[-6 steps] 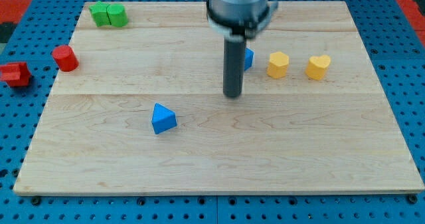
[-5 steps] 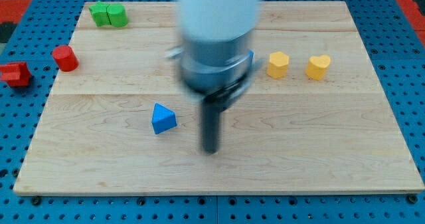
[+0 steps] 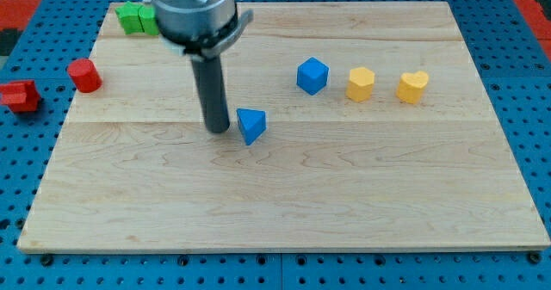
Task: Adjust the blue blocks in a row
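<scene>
A blue triangular block (image 3: 251, 125) lies near the board's middle. A blue cube (image 3: 312, 75) sits up and to the right of it, in line with two yellow blocks. My tip (image 3: 217, 128) rests on the board just left of the blue triangular block, close to it or touching it. The arm's grey body rises above the tip toward the view's top left.
Two yellow blocks (image 3: 361, 83) (image 3: 412, 86) sit right of the blue cube. Two green blocks (image 3: 138, 19) are at the top left, partly hidden by the arm. A red block (image 3: 84, 75) sits at the board's left edge; another red block (image 3: 19, 95) lies off the board.
My tip swung down, then left and up to the triangular block's left side. The blue triangular block has moved right and up. The blue cube, hidden before, now shows.
</scene>
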`<state>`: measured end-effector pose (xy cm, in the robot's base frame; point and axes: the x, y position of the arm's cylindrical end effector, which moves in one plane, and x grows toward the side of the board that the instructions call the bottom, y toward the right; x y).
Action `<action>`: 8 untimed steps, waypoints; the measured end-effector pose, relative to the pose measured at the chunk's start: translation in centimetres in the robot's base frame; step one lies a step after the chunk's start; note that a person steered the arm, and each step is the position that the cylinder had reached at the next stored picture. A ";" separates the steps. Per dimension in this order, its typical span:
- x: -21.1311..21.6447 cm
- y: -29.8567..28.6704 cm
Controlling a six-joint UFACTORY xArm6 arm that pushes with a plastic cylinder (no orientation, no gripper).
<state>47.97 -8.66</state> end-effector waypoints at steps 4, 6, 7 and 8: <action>-5.7 4.4; -5.3 6.6; -9.4 6.5; -8.5 6.0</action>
<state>39.51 -2.69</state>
